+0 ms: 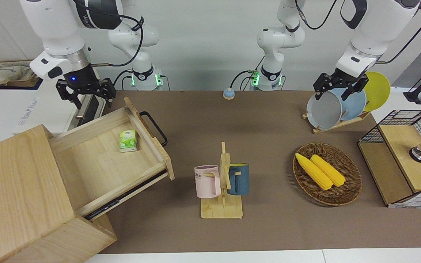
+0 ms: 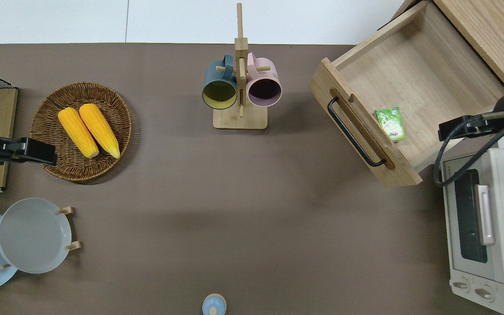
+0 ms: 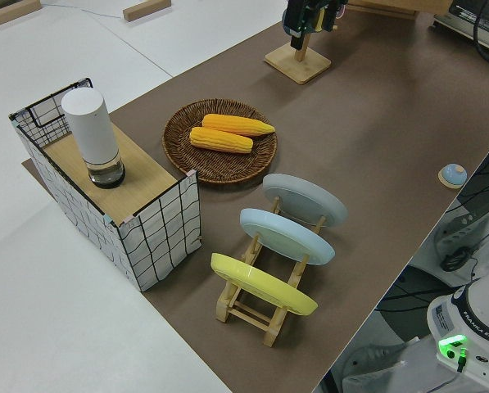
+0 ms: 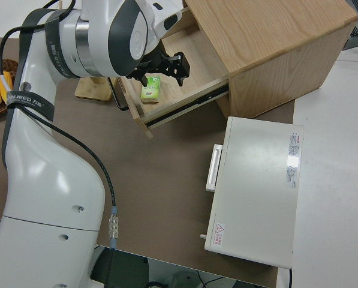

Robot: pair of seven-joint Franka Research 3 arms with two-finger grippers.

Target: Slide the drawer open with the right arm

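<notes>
The right gripper [image 1: 83, 95], fingers spread and holding nothing, hangs over the nearer corner of the toaster oven [image 2: 479, 227], which sits beside the drawer [image 1: 108, 153]; a careless drop could clip the oven. The drawer is pulled well out of the cabinet [image 1: 16, 190] at the right arm's end, handle [image 2: 353, 134] untouched, green packet [image 1: 127, 140] inside. The gripper is hidden under the arm overhead; the left arm is parked.

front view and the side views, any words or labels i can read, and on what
"ME", end of a cut-off word, on the pink mug.
"FRANKA EMIKA" on the left arm's base.
Print on the green packet, the toaster oven top and its stickers: too small to read.
</notes>
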